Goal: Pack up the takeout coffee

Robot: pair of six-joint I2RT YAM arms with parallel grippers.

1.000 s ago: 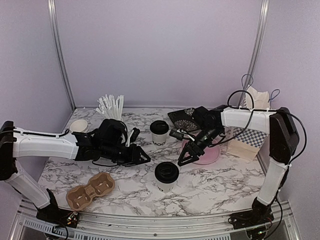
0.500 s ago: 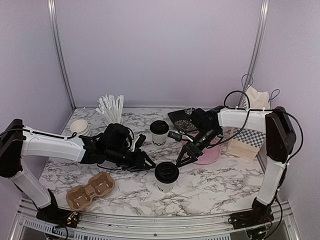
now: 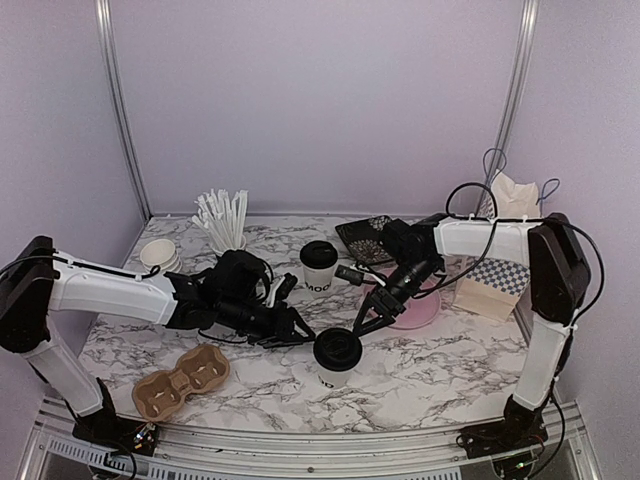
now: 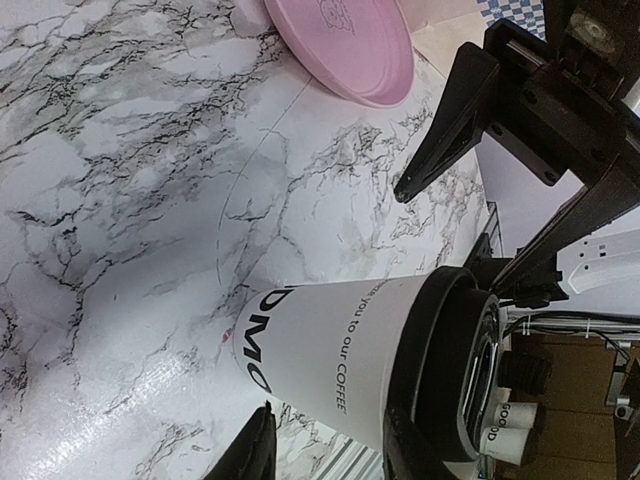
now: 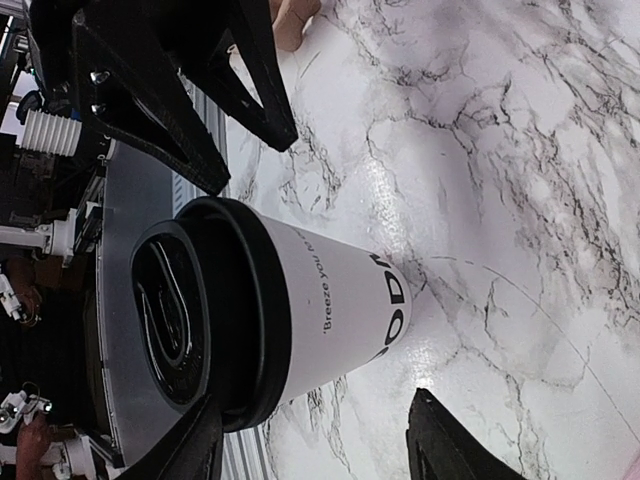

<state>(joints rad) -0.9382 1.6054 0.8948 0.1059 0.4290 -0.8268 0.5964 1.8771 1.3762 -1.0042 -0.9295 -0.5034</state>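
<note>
Your two grippers close in on the near cup (image 3: 337, 357), which stands upright and lidded on the marble table (image 3: 440, 375). The left gripper (image 3: 303, 334) sits just to its left with jaws spread, and the right gripper (image 3: 364, 326) just behind it to the right, jaws wide open and holding nothing. The second cup (image 3: 319, 266) stands upright well behind the near cup, the pink plate (image 3: 412, 308) lies behind it to the right, and the cardboard carrier (image 3: 182, 381) lies well to its left.
</note>
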